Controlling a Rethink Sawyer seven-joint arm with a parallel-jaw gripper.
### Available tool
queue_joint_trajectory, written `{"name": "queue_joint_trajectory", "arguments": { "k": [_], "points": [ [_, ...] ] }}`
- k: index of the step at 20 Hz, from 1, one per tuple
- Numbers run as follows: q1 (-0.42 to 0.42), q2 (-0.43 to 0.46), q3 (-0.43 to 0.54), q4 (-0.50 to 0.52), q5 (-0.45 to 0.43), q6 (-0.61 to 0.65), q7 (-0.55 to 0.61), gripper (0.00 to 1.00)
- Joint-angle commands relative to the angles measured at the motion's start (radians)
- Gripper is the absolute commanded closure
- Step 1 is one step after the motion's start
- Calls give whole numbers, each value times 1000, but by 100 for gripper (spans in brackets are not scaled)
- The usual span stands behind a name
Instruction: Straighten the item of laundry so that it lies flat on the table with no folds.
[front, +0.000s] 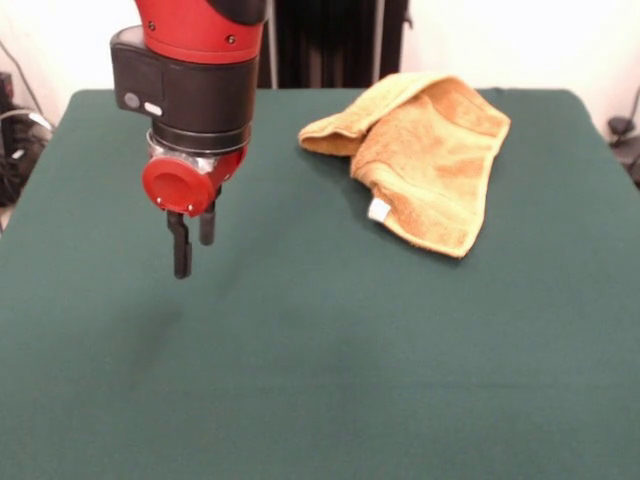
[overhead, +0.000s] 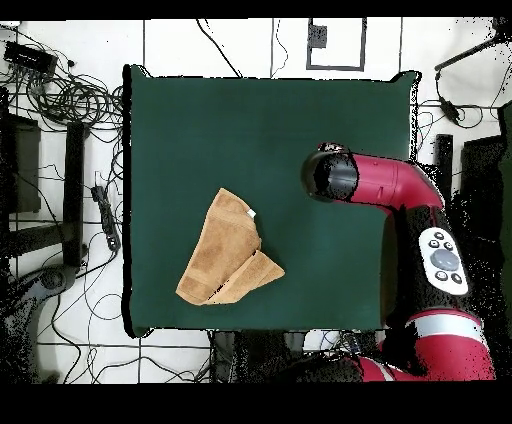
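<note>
In the front view the gripper hangs at the left, above bare green desk, touching nothing. Its two dark jaws point down almost fully open, holding nothing. Well apart to the right, toward the far edge, lies the orange-yellow towel, folded over itself, one flap doubled across the top and a small white tag at its near-left edge. Nothing stands on the felt between jaws and towel.

From overhead, the arm's wrist hides the jaws altogether. That view shows the towel near one desk edge, its overlapping layers, and tangled cables on the floor around the desk.
</note>
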Motion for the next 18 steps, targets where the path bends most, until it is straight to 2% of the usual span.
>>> {"name": "queue_joint_trajectory", "arguments": {
  "k": [1, 9, 18],
  "points": [
    [55, 0, 18, 144, 58, -43, 349, 0],
    [65, -22, 11, 180, 72, -72, 370, 0],
    [84, -41, -18, 248, 82, -168, 425, 0]
  ]
}}
